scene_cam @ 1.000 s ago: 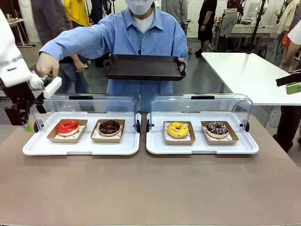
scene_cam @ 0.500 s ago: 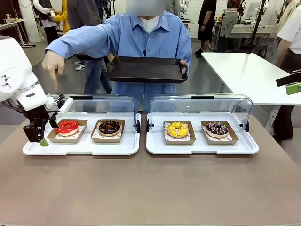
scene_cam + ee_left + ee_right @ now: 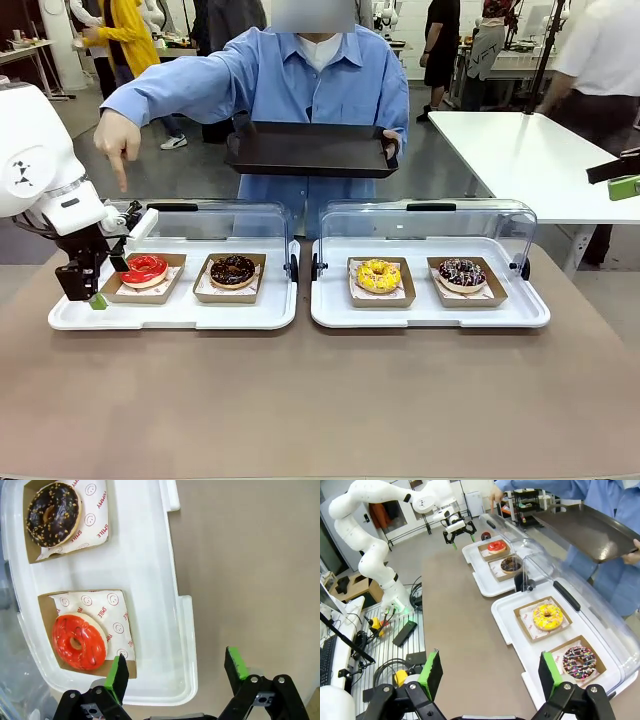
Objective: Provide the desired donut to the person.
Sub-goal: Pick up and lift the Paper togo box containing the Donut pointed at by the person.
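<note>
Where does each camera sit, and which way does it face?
Front: fixed between the arms, facing the person across the table; left hand beside the red donut.
Left wrist: above the white tray, looking down; own open fingers.
Right wrist: raised, looking along the table toward the left arm; right hand open.
Shared: the red donut.

Light is bright, even and from overhead in all views; shadows are short and soft. Just ahead of my left gripper point(image 3: 176, 665) the white tray point(image 3: 145, 555) is nearly washed out, with faint glare along its rim. Beyond it the clear lid point(image 3: 210, 220) carries pale reflections. Both wrist views bow at the edges. Focus stays sharp.
</note>
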Motion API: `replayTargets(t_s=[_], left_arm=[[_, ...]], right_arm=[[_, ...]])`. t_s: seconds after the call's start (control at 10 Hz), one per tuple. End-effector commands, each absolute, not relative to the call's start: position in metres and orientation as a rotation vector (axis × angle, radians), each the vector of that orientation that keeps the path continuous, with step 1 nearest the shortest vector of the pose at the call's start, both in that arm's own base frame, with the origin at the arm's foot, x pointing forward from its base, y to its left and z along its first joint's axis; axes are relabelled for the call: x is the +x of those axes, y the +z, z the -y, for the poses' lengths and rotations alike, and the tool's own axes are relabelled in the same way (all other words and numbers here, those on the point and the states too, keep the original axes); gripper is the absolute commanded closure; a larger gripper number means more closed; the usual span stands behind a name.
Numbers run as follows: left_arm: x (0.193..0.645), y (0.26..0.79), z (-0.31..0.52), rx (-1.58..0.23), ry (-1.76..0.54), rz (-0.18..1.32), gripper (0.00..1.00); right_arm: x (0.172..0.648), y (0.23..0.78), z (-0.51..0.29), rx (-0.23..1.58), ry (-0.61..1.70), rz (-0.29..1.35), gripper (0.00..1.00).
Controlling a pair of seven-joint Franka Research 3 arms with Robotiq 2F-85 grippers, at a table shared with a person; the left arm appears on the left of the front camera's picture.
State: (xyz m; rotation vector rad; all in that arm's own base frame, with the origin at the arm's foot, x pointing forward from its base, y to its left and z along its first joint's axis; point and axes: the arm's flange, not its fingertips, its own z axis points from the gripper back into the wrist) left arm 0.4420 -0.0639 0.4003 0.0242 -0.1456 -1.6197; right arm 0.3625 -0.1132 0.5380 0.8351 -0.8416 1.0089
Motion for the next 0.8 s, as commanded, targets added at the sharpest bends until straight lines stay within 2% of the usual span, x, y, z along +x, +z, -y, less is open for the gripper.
replayTargets(t_s=[0.0,0.7], left_arm=[[0.436,0.402,0.064,0.033,-1.608,0.135,0.00],[0.467,0.366,0.057,-0.027,-1.601,0.079,0.00]], right_arm=[[0.363,0.538,0.113,0.845,1.013,0.854,0.00],[0.363,0.538,0.113,0.845,1.013,0.854,0.00]])
